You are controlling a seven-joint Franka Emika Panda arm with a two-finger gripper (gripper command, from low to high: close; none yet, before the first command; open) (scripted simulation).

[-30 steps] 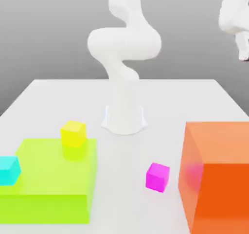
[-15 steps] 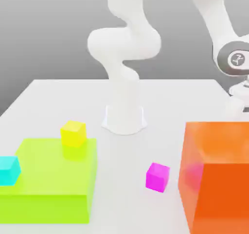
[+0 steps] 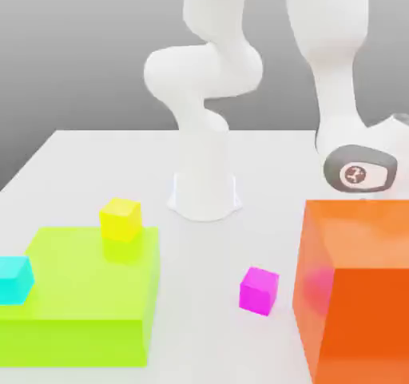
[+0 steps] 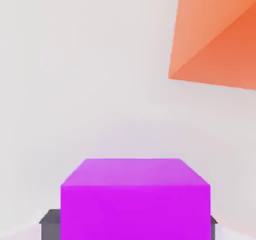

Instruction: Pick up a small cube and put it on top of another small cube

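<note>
Now fingers around small cube

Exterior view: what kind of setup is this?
Likely a simulated tabletop manipulation bench: a white table, flat-shaded blocks such as the big orange block and lime slab, and a white arm before a blank grey backdrop.

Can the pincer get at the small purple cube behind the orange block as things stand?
Probably yes, it looks there already. In the hand view the small purple cube sits between the dark fingertips of the pincer, shut on its sides. The orange block stands apart, leaving bare table around.
</note>
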